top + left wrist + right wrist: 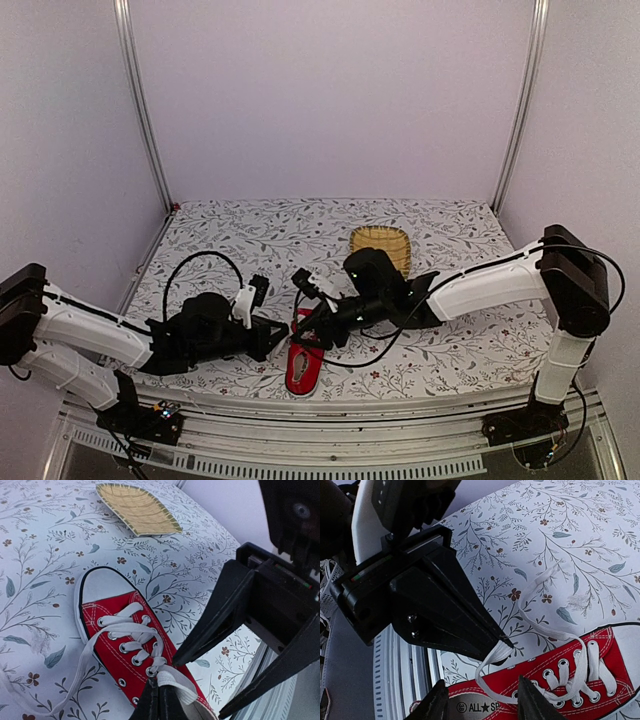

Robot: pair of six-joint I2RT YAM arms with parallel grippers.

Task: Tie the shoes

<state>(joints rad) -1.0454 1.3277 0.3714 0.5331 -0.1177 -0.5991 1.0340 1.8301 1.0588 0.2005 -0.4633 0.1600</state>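
One broad floral-print counter (440, 350) carries everything. Over it the white left arm (90, 335) and white right arm (480, 285) reach inward and meet at the near middle. A yellow woven basket (381, 243) sits farther back and right. At the near edge lies the red low-top canvas sneaker (111, 657), toe cap pointing far. The left pincer (159, 690) is clenched on a white lace (175, 682) by the top eyelets. The right pincer (481, 680) hangs released over the shoe's opening. Another lace end trails onto the counter.
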